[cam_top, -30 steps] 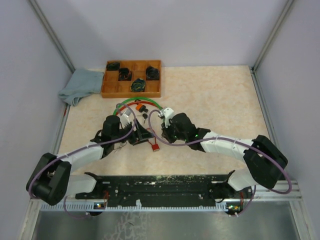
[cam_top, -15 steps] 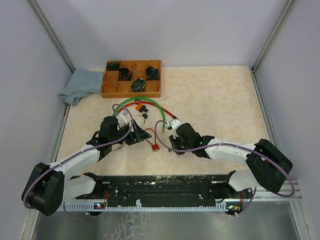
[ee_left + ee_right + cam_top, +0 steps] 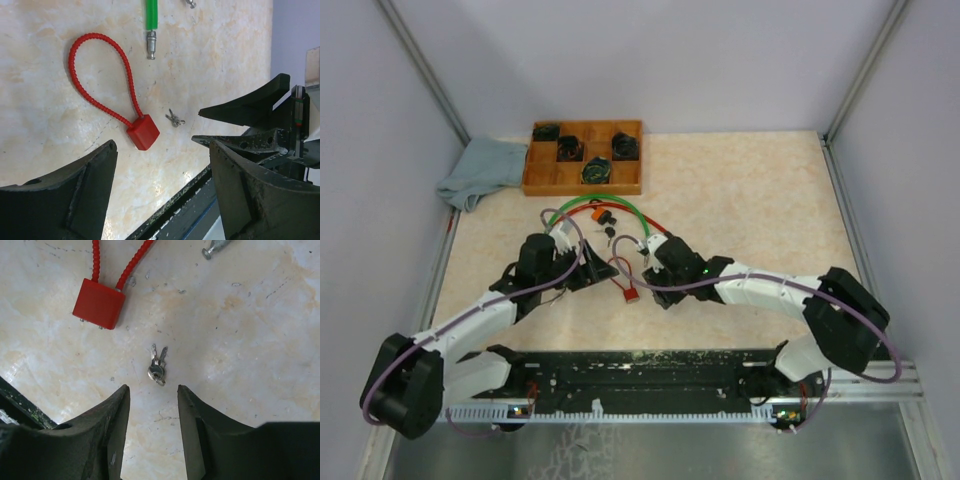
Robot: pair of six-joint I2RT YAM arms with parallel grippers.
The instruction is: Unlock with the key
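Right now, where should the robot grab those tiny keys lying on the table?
Probably at the ring end, where the keys bunch thickest. They lie flat on the table, so come straight down from above, with the fingers pinching across the bunch. The right tool is open just beside them, apart from the red lock.

Shows keys [image 3: 157,367] on the table [image 3: 750,200] just beside a cable lock [image 3: 98,303], tray [image 3: 580,188] behind, cloth [image 3: 480,172] left of tray.

text: none legible in any view | red cable lock [image 3: 98,303]: no readable marking | keys [image 3: 157,367]: too small to read | wooden tray [image 3: 558,187]: nothing legible
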